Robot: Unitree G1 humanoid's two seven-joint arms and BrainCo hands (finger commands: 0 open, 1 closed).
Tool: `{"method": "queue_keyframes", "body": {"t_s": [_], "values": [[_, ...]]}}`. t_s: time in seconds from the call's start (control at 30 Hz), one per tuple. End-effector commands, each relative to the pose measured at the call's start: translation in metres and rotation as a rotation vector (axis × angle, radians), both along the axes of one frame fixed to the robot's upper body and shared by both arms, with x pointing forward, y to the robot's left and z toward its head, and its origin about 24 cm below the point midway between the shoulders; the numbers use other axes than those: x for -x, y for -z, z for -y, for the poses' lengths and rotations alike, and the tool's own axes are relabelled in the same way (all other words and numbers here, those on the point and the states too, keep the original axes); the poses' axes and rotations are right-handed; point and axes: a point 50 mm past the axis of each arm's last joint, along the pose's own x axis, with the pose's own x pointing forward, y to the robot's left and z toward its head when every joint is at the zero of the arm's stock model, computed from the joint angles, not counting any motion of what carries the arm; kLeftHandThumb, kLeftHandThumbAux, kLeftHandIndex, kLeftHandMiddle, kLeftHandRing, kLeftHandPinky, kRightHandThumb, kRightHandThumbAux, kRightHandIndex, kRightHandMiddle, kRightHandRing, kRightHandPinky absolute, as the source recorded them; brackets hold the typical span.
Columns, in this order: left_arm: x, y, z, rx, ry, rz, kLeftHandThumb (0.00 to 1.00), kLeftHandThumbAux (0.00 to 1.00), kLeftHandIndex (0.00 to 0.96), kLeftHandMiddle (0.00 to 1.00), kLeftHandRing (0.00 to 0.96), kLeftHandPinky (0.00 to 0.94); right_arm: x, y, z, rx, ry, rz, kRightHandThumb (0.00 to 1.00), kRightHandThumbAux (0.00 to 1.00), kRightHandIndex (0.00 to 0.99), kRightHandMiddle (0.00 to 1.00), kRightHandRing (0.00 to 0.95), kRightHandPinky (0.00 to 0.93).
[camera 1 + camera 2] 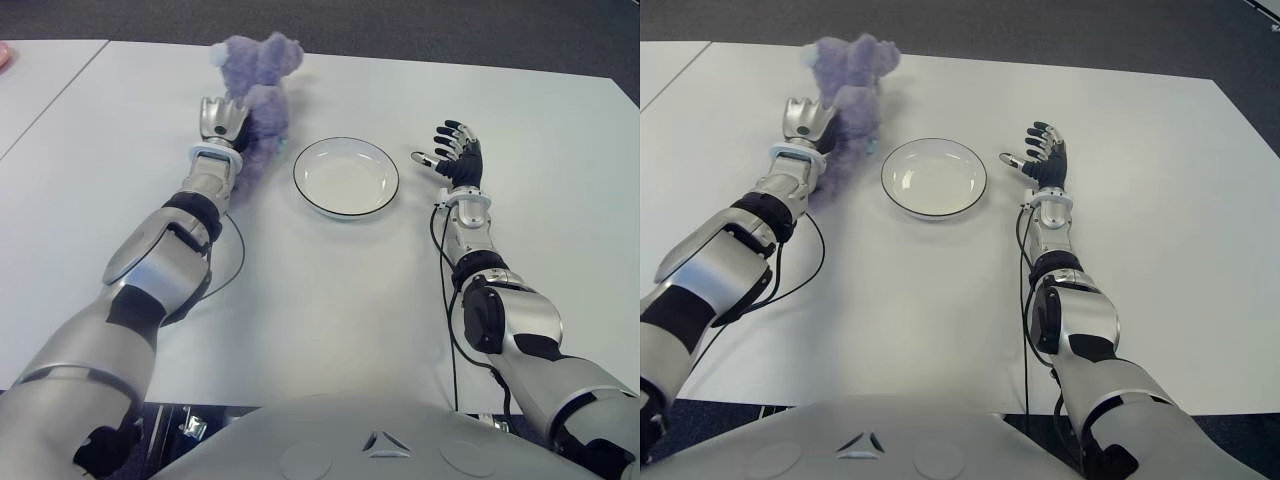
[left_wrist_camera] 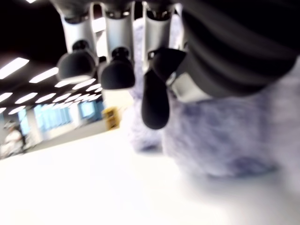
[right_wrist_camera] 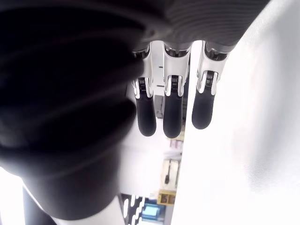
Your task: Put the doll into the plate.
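Observation:
A fuzzy purple doll [image 1: 262,100] stands on the white table [image 1: 330,290] at the far left, to the left of the plate. My left hand [image 1: 222,122] is right against the doll's left side. In the left wrist view its fingers [image 2: 117,70] are bent, with the doll [image 2: 225,136] just beyond the thumb [image 2: 155,101] and part of the doll gripped in the hand. The white plate [image 1: 346,176] with a dark rim lies empty between my two hands. My right hand [image 1: 450,152] shows to the right of the plate, fingers [image 3: 172,112] spread and holding nothing.
A black cable [image 1: 232,262] loops on the table beside my left forearm, and another runs along my right forearm [image 1: 441,260]. The table's far edge [image 1: 420,62] lies just behind the doll. A second table [image 1: 40,75] adjoins on the left.

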Motion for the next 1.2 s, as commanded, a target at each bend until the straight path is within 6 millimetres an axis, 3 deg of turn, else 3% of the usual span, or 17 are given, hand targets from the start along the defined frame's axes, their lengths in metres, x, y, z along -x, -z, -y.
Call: {"method": "queue_keyframes", "body": {"t_s": [0.03,0.23,0.57,0.87,1.2], "values": [[0.020,0.014,0.015,-0.086,0.176,-0.069,0.688,0.709,0.440,0.809,0.825,0.833,0.091,0.122,-0.018,-0.152,0.032,-0.465,0.011,0.998,0.220,0.275,0.262,0.276],[0.029,0.003,0.010,-0.083,0.212,-0.011,0.687,0.711,0.439,0.820,0.839,0.839,0.090,0.122,-0.020,-0.168,0.029,-0.458,0.033,0.998,0.220,0.279,0.264,0.280],[0.039,-0.020,0.030,-0.078,0.296,0.095,0.686,0.712,0.437,0.825,0.843,0.843,0.091,0.122,-0.021,-0.183,0.022,-0.453,0.069,0.998,0.214,0.277,0.265,0.281],[0.048,-0.032,0.034,-0.066,0.380,0.192,0.687,0.710,0.439,0.837,0.852,0.860,0.091,0.123,-0.022,-0.173,0.025,-0.462,0.060,0.998,0.212,0.270,0.257,0.271],[0.045,-0.046,0.032,-0.087,0.387,0.247,0.687,0.710,0.439,0.854,0.865,0.872,0.091,0.123,-0.023,-0.178,0.028,-0.465,0.048,0.998,0.213,0.266,0.255,0.273]]}}
